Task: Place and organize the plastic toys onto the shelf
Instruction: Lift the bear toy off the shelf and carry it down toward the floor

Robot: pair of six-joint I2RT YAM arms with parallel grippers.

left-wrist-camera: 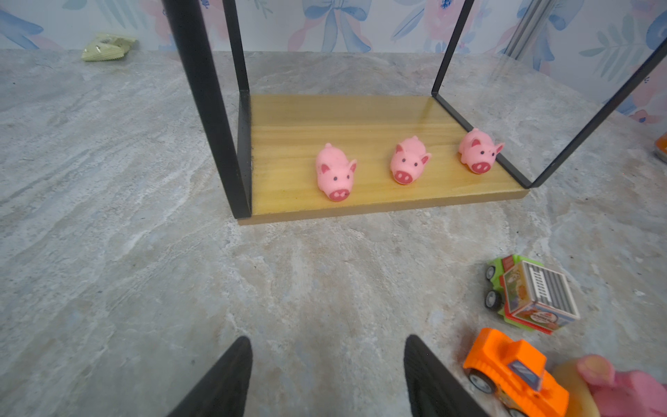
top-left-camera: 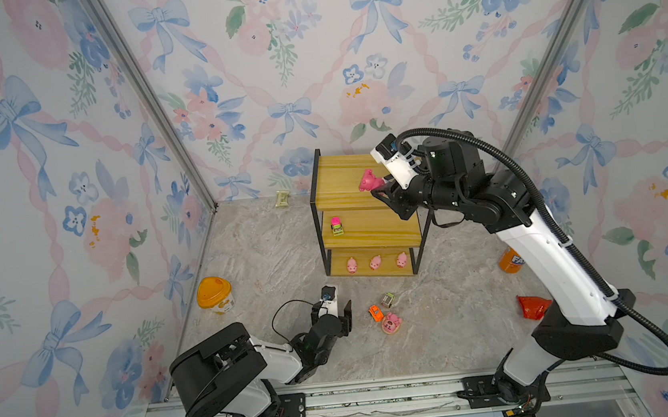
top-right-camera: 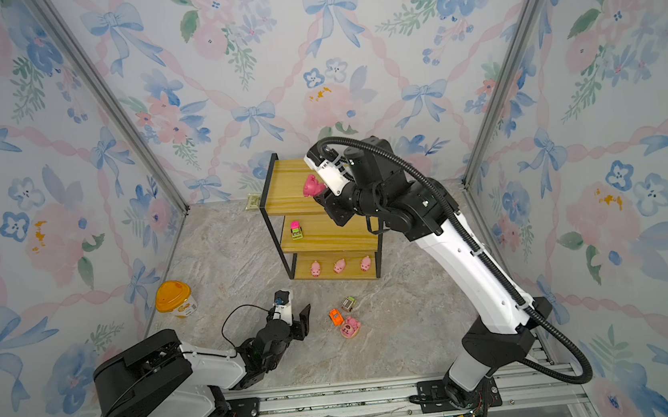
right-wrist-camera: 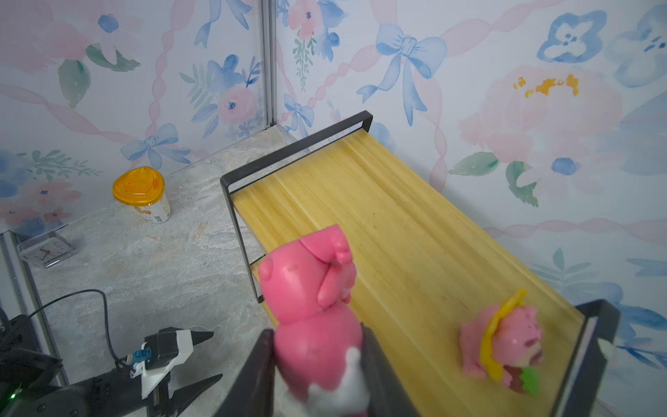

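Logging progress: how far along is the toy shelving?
Done: three pigs on the bottom tier, pink-green car on the middle, one figurine on top. In hand: right gripper holds a second figurine over the top tier. Remaining: orange car, grey-green car and third figurine on the table.

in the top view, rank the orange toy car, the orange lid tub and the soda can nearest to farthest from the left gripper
1. orange car, just right of the left gripper, in front of the shelf.
2. orange-lidded tub, well off to the left.
3. soda can, far over on the right side.
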